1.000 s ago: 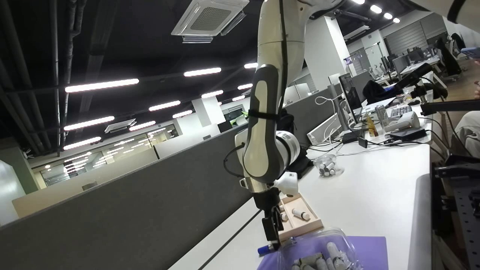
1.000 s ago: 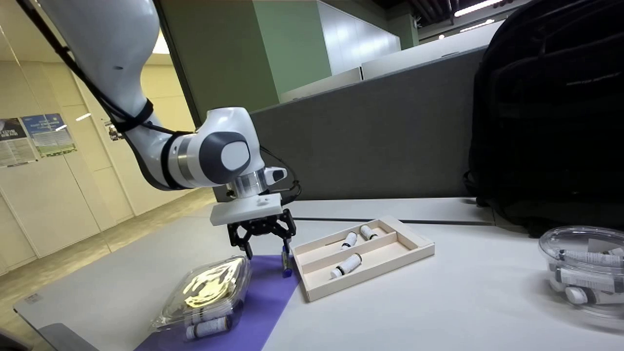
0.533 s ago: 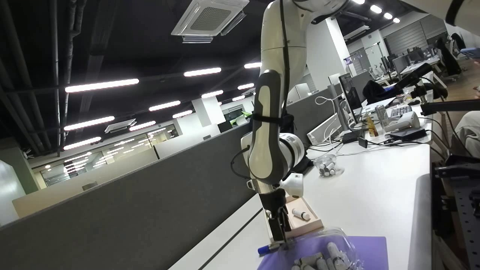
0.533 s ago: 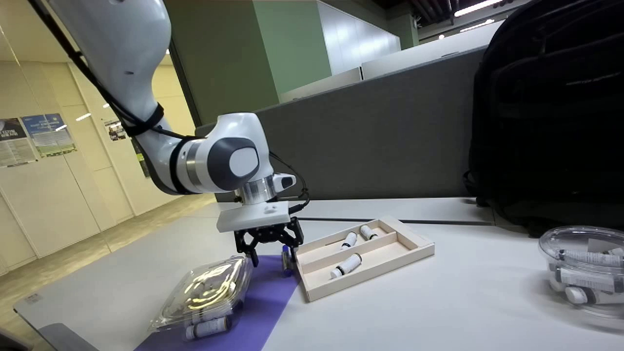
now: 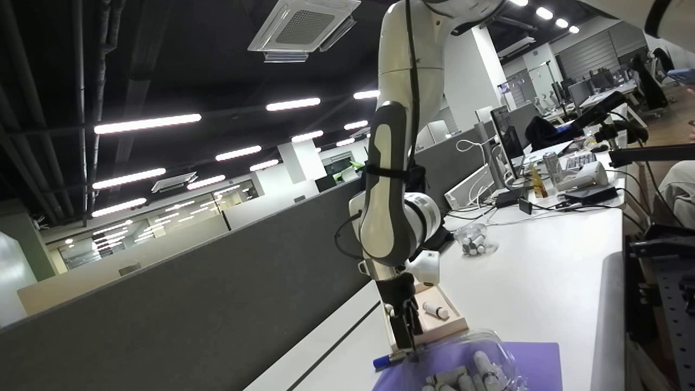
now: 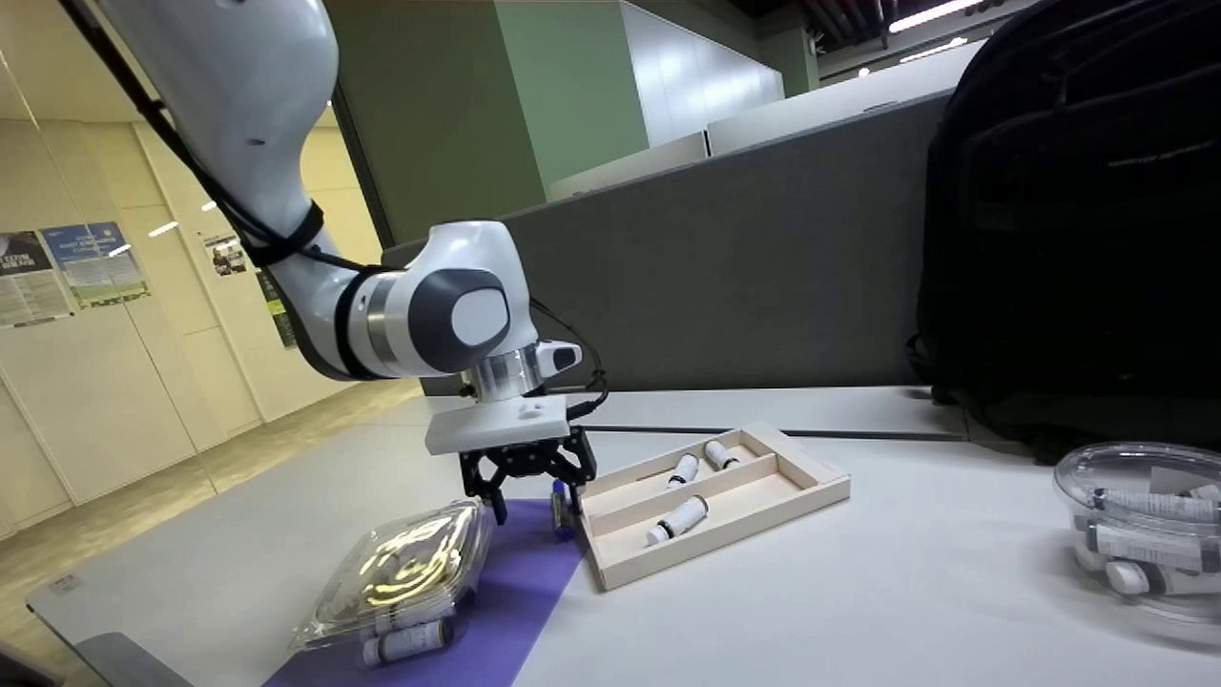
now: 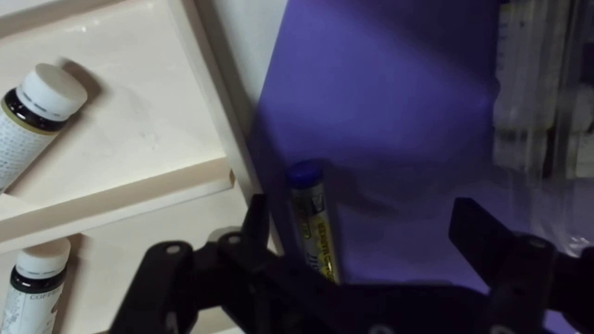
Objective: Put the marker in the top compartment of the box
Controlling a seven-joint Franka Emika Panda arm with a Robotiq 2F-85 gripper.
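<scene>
The gripper (image 7: 363, 211) is pointing down over the purple mat (image 6: 515, 606), its fingers (image 7: 478, 234) standing wide apart. Between them, nearer one finger, the blue-capped marker (image 7: 313, 222) is lying by the mat's back edge, just beside the short end of the tan wooden box (image 6: 725, 536). Near the opposite finger, a clear plastic clamshell (image 6: 410, 563) holding bottles (image 6: 408, 641) is sitting on the mat; whether they are touching, I cannot tell. White-capped bottles (image 6: 682, 519) are lying in the box, one in the front compartment and two in the back, a raised divider (image 7: 116, 202) running between.

In the wrist view, the gripper is hiding the marker's lower end and the frame is cutting off the clamshell. Glare is masking its lid in an exterior view.

From the box's front edge, white tabletop (image 6: 811, 592) is stretching to a round clear tub (image 6: 1070, 491). Along the tabletop's back edge, a grey partition (image 6: 725, 286) and a black backpack (image 6: 1078, 239) are standing.
</scene>
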